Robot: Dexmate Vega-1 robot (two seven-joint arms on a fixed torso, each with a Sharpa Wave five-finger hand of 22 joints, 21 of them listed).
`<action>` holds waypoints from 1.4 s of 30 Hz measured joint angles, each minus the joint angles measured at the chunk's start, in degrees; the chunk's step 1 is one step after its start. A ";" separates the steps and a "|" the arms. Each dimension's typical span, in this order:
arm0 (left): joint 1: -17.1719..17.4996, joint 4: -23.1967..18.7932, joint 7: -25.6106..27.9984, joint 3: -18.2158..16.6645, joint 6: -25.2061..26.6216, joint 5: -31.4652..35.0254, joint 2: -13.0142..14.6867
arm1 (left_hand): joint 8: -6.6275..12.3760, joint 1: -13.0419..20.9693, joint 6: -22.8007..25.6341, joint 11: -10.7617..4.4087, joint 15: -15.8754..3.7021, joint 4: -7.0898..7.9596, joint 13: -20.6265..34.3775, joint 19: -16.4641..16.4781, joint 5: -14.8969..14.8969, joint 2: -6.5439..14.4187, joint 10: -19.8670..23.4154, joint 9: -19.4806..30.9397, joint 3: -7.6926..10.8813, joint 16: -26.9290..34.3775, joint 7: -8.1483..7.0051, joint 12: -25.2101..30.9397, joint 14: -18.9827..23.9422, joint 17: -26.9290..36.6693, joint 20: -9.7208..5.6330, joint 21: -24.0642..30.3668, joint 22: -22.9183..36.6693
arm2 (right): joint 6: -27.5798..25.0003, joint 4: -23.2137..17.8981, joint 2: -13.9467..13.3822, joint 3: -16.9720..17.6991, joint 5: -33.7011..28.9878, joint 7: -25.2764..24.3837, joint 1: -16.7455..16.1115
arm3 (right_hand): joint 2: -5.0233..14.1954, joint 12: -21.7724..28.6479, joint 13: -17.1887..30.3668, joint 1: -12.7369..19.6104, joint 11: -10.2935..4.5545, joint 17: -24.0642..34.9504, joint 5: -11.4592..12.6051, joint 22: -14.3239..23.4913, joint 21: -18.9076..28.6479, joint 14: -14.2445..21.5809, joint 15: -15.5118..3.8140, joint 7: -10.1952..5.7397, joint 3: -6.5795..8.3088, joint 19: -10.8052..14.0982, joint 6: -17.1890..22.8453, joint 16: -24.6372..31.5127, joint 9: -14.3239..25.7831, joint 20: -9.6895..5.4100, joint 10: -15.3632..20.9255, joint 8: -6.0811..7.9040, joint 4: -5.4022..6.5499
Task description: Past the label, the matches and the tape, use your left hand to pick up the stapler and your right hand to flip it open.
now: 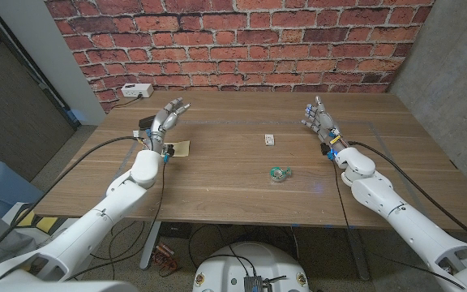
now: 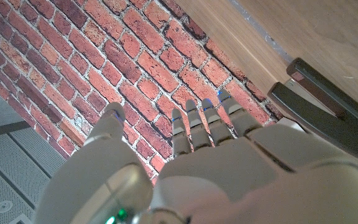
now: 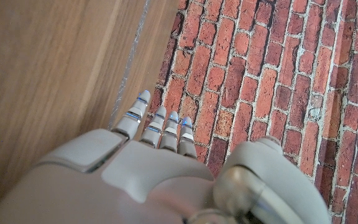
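The stapler (image 2: 328,109) sits near the tabletop's (image 1: 233,186) far left corner, right beside my left hand (image 1: 165,120). From the head view it is only a small dark shape half hidden behind my fingers, so I cannot tell there which way it points. My left wrist view shows it plainly: a dark, matte grey body, long and narrow, with two bars that part at one end in a narrow gap. Its long axis runs nearly along the table's far edge, the parted end turned toward the table's middle. My left hand holds nothing; its fingers (image 2: 197,127) are straight and slightly spread, just short of the stapler. My right hand (image 1: 321,122) stands near the far right corner, fingers (image 3: 160,124) likewise loose and empty, well apart from everything. The matchbox (image 1: 269,139) lies toward the far middle, the tape roll (image 1: 279,173) nearer the centre, and a tan label (image 1: 178,148) lies by my left wrist.
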 measured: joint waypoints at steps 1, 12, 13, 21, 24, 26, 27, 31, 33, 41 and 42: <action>0.03 -0.11 0.00 -0.01 0.00 0.00 0.07 | 0.00 0.00 -0.08 0.00 0.00 0.00 0.00 0.00 0.00 0.00 0.00 0.00 0.00 0.00 0.09 0.00 0.00 0.00 0.00 0.00 0.00 | 0.04 0.00 0.00 0.00 -0.04 -0.03 0.00 | -0.01 0.00 0.00 0.01 -0.03 -0.01 0.00 0.00 0.00 0.00 0.00 -0.12 0.00 0.07 0.13 0.00 0.00 -0.06 0.03 0.00 0.00; 0.27 -1.40 4.01 0.14 3.16 4.31 0.53 | 0.00 0.61 -0.87 0.00 0.30 0.00 0.00 -0.30 0.00 -0.02 0.00 0.00 0.00 0.00 0.50 0.00 -0.30 0.01 -0.30 0.00 0.00 | -0.28 -0.75 -0.23 -0.38 -0.69 -0.14 -0.16 | -0.30 0.00 0.00 0.30 0.12 -0.50 0.00 0.00 0.00 -0.19 0.19 -0.12 0.00 0.06 0.12 0.00 0.00 -0.07 -0.13 0.00 0.00; 0.29 -1.52 4.01 0.17 3.16 4.31 0.53 | 0.00 0.61 -0.87 0.00 0.19 0.00 -0.01 -0.30 0.00 -0.02 0.00 -0.01 0.00 0.00 0.50 0.00 -0.41 0.01 -0.30 0.00 0.00 | -0.36 -0.75 -0.23 -0.38 -0.73 -0.12 -0.16 | -0.30 0.00 0.00 0.30 0.12 -0.54 0.00 0.00 0.00 -0.24 0.20 -0.12 0.00 0.06 0.12 0.00 0.00 -0.07 -0.13 0.00 0.00; 0.39 -2.03 6.59 0.25 7.07 6.56 0.55 | 0.00 0.85 -0.94 0.00 0.09 0.00 -0.01 -0.30 0.00 0.22 0.00 -0.01 0.00 -0.08 0.58 0.00 -0.50 0.01 -0.30 0.00 0.00 | -0.51 -0.73 -0.60 -0.65 -0.82 0.00 0.00 | -0.01 -0.50 0.00 0.59 0.12 -0.80 0.00 0.00 0.00 -0.55 -0.10 -0.12 0.00 -0.20 0.12 0.00 0.00 -0.24 -0.13 -0.24 0.00; 0.39 -2.03 6.90 0.25 7.91 6.84 0.55 | 0.00 1.13 -1.08 0.21 0.09 0.00 -0.01 -0.43 0.00 0.51 -0.21 -0.01 0.00 -0.34 0.71 0.00 -0.50 0.01 -0.17 0.00 0.00 | -0.51 -0.48 -0.70 -0.75 -0.82 0.00 0.00 | 0.00 -0.50 0.00 0.59 0.12 -0.80 0.00 0.00 0.00 -0.85 0.20 -0.35 0.00 -0.48 -0.11 -0.35 0.01 0.04 -0.13 -0.24 0.00; 0.39 -2.03 7.06 0.25 8.70 7.11 0.55 | 0.00 1.14 -1.08 0.00 0.39 0.00 -0.01 -0.64 0.00 0.52 -0.43 -0.01 0.00 -0.34 0.71 0.00 -0.80 0.01 -0.21 0.00 0.00 | -0.51 -0.17 -0.76 -0.85 -0.82 0.00 0.00 | -0.01 -0.50 0.00 0.59 0.12 -0.80 0.00 0.00 0.00 -0.85 0.20 -0.13 0.00 -0.48 -0.33 -0.35 0.00 0.04 -0.13 -0.24 0.00; 0.89 -4.11 7.08 0.06 8.91 7.20 1.64 | 0.00 1.14 -1.08 -0.01 0.39 0.00 -0.01 -0.75 0.00 0.52 -0.44 -0.01 0.00 -0.34 0.71 0.00 -0.80 0.01 -0.30 0.00 0.00 | -0.50 -0.12 -0.76 -0.86 -1.05 0.92 0.00 | 0.00 -0.50 0.00 0.59 0.12 -0.80 0.00 0.00 0.00 -0.85 0.20 -0.13 0.00 -0.48 -0.32 -0.35 0.00 0.04 -0.13 -0.24 0.00; 0.91 -4.69 7.18 0.05 10.33 7.77 2.14 | 0.01 1.60 -1.29 -0.20 0.08 0.00 -0.01 -0.91 0.00 0.67 -0.63 -0.01 0.00 -0.34 0.93 0.00 -1.11 0.02 -0.31 0.00 0.00 | -0.11 0.27 -0.86 -0.98 -1.36 1.23 0.02 | 0.00 -0.50 0.00 0.59 0.43 -0.97 0.00 0.00 0.00 -0.85 0.20 -0.13 0.00 -0.48 -0.32 -0.35 0.00 0.04 -0.45 -0.24 0.00; 0.91 -4.92 7.18 0.05 10.76 7.95 2.36 | 0.01 1.60 -1.29 -0.20 0.08 0.00 -0.01 -0.91 0.00 0.66 -0.63 -0.01 0.00 -0.34 0.92 0.00 -1.11 0.02 -0.31 0.00 0.00 | -0.09 0.33 -0.90 -1.01 -1.38 1.24 0.01 | 0.00 -0.50 0.01 0.59 0.43 -1.07 0.00 0.00 0.00 -0.85 0.20 -0.13 0.00 -0.47 -0.32 -0.35 0.00 0.04 -0.45 -0.46 0.00; 0.68 -5.24 6.97 0.28 11.99 8.46 3.08 | 0.01 2.50 -1.28 -0.72 0.09 0.00 -0.02 -0.91 0.00 1.28 -0.10 -0.01 0.00 -0.34 0.92 0.00 -1.11 0.02 -0.30 0.00 0.00 | 0.34 0.38 -1.20 -1.05 -1.63 1.38 -0.42 | 0.00 -0.50 0.01 0.59 0.42 -1.06 0.00 0.01 0.00 -0.84 0.20 -0.13 0.18 -0.47 -0.32 -0.35 0.00 0.04 -0.44 -0.46 -0.18; 0.68 -5.24 7.05 0.28 12.14 8.64 3.08 | 0.01 2.50 -1.28 -0.72 0.09 0.00 -0.02 -0.91 0.00 1.28 -0.10 -0.02 0.00 -0.34 0.92 0.00 -1.11 0.02 -0.31 0.00 0.00 | 0.34 0.38 -1.22 -1.05 -1.63 1.38 -0.47 | 0.00 -0.50 0.01 0.59 0.42 -1.06 0.00 0.01 0.00 -0.84 0.20 -0.13 0.25 -0.47 -0.32 -0.35 0.00 0.04 -0.45 -0.46 -0.25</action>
